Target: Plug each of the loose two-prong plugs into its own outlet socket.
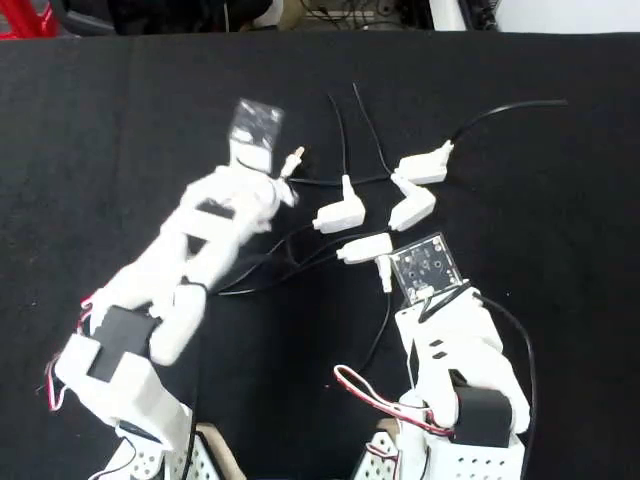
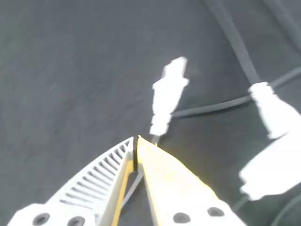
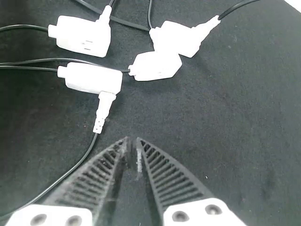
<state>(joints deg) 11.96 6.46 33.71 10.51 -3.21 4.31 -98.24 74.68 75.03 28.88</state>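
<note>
Beside sockets (image 1: 345, 212), your left gripper (image 2: 136, 141) pinches plug (image 2: 167, 94) by cord (image 2: 133, 182); right gripper (image 3: 132, 141) closed, empty. Next: line plug up with one.

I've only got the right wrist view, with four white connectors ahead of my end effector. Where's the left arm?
Observer: Its end effector sits at a small loose plug, left of your cluster in the high view.
Operator: Open or shut?
Observer: Shut, with the tips at that plug's cord end. I cannot tell whether they pinch the cord.
Operator: Is that plug joined to anything?
Observer: No. Its front end lies free on the black table, apart from the nearest connector.
</note>
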